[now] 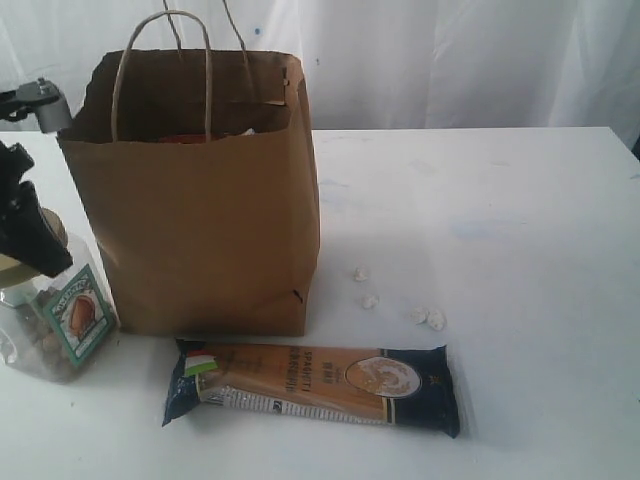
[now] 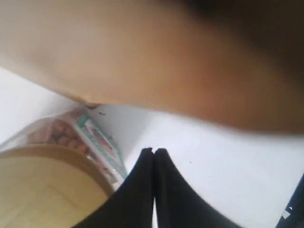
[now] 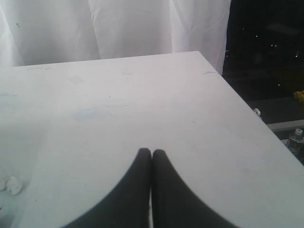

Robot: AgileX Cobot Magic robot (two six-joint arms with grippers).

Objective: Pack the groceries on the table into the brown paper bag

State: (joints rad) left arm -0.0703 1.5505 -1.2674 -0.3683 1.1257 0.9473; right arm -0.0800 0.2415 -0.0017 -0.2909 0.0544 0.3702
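My left pincer (image 2: 153, 153) and right pincer (image 3: 151, 153) sit shut, empty. The jar (image 1: 55, 310) looks smooth, hefty — I'd open wide and grip under its lid (image 2: 42, 190).

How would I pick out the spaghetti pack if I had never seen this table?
Find the tall brown paper bag on the white table. Lying flat just in front of its base is the spaghetti pack. It is the only long, flat item, navy-ended with an orange middle, unlike the round nut jar beside the bag.
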